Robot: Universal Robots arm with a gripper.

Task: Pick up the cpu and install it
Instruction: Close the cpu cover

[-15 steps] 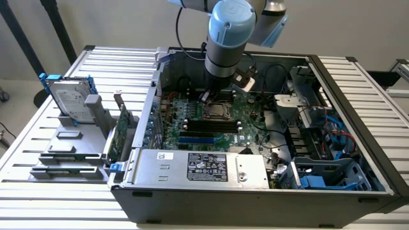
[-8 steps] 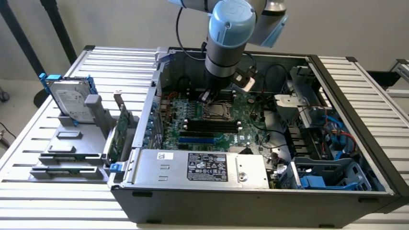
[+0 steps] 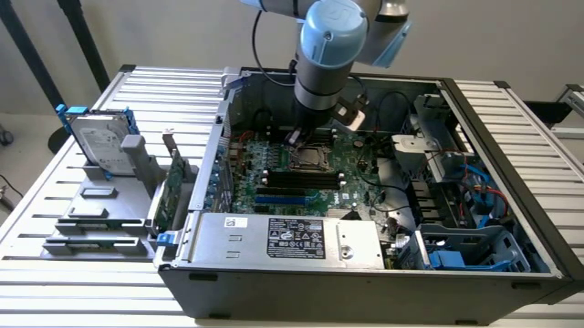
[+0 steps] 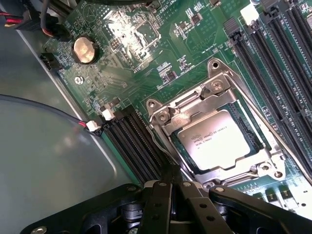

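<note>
Silvery-grey metal is what you are looking for: the cpu (image 4: 219, 140) lies flat inside the socket frame (image 4: 214, 97) on the green motherboard (image 4: 146, 58), and in the exterior view it sits under the arm, near the middle of the open computer case (image 3: 474, 205).

Your gripper (image 4: 170, 195) hangs just above the board at the socket's edge; in the exterior view its tip (image 3: 297, 140) is at about 11 o'clock from the socket. In the wrist view the dark linkage looks drawn together with nothing between the fingers, so I judge the jaws closed and empty, though the fingertips themselves are hidden.

The chip appears already seated in the socket, with the metal load plate around its raised top.

On handling, treat this as judgement: the chip should be light and fully rigid, with a smooth metal top that offers little friction. It is likely fragile underneath, and the socket contacts more so. Take it by two opposite edges, level, with a light squeeze; never press on it at a tilt.

Away from the work, the hard drive (image 3: 96, 143) with blue rails stands in a grey holder at 9 o'clock from the case in the exterior view, with a green circuit card (image 3: 169, 184) upright just beside it.
</note>
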